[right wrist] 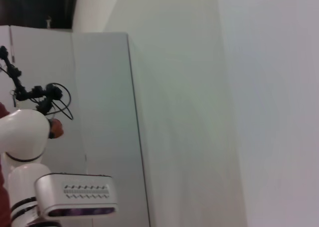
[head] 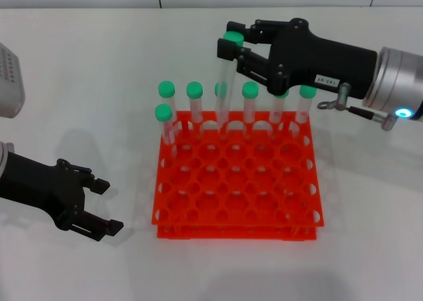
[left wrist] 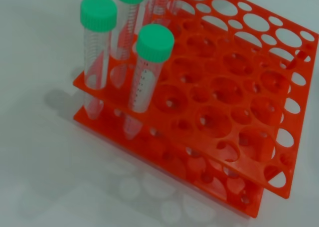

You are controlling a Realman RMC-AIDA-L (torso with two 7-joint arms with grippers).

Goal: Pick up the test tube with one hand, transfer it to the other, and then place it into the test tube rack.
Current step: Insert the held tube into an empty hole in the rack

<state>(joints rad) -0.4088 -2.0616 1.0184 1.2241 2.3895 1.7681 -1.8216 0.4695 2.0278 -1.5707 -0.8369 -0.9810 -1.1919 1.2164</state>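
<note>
My right gripper, the labelled one, is shut on the test tube just under its green cap. It holds the tube nearly upright over the back row of the orange-red rack. The tube's lower end hangs above the rack's top tier. My left gripper is open and empty, low over the table to the left of the rack. The left wrist view shows the rack's corner close up. The right wrist view shows wall, cabinet and part of a white robot arm.
Several other green-capped tubes stand in the rack's back row, and one stands in the second row at the left. Three of them show in the left wrist view. White table lies all around the rack.
</note>
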